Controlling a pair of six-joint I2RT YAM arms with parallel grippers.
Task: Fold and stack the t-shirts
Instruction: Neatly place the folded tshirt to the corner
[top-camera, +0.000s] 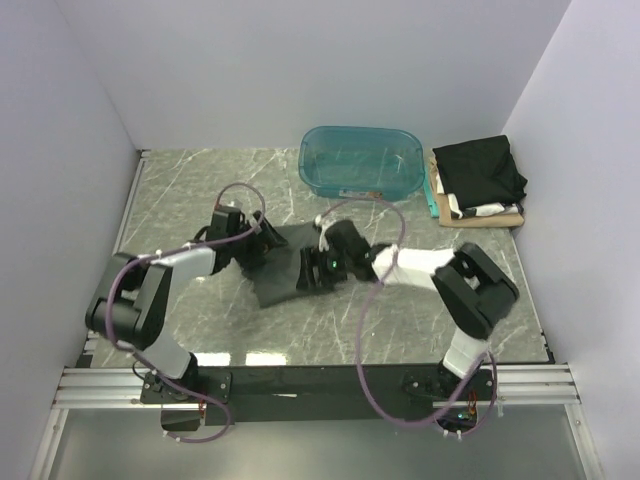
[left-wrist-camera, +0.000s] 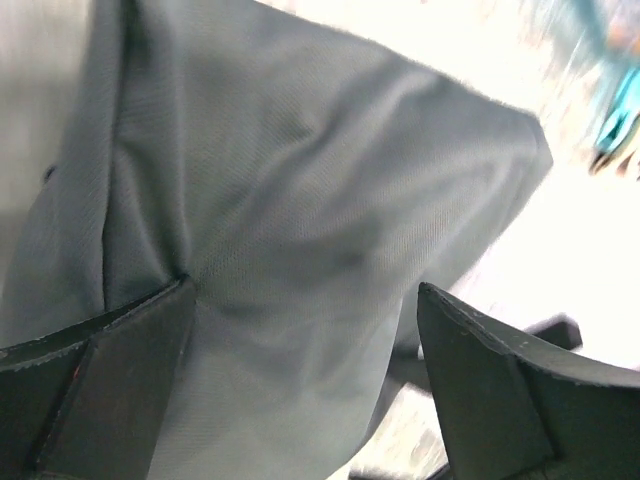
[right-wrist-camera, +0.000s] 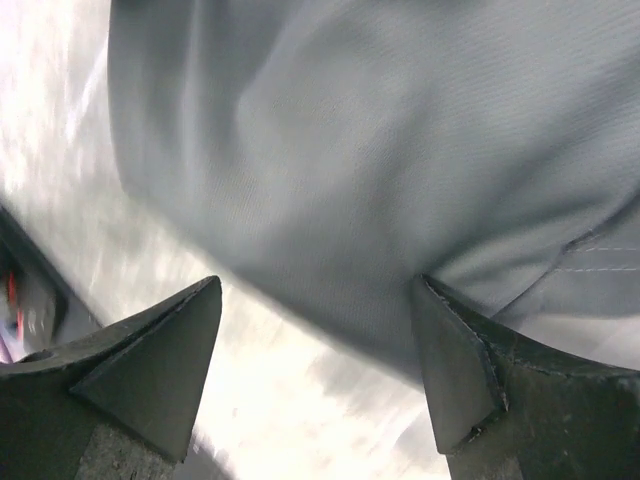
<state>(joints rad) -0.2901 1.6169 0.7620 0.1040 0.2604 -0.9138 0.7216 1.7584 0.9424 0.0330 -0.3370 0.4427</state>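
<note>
While both arms flank the dark grey t-shirt (top-camera: 283, 270), I judge the fold is partly done. Left gripper (left-wrist-camera: 305, 290): fingers spread fully, nothing held, with cloth lying just ahead of and beneath its tips. Right gripper (right-wrist-camera: 318, 285): also wide and empty, the shirt edge just beyond its tips. Neither pinches, probably so the fold settles flat. The folded stack (top-camera: 480, 175) sits well apart from the right gripper.

The right gripper's (right-wrist-camera: 315, 300) 2 dark fingers (right-wrist-camera: 160, 370) stand apart at the bottom corners. A grey t-shirt (right-wrist-camera: 380, 150) fills the upper frame, with blurred table (right-wrist-camera: 280, 410) at the lower left.
</note>
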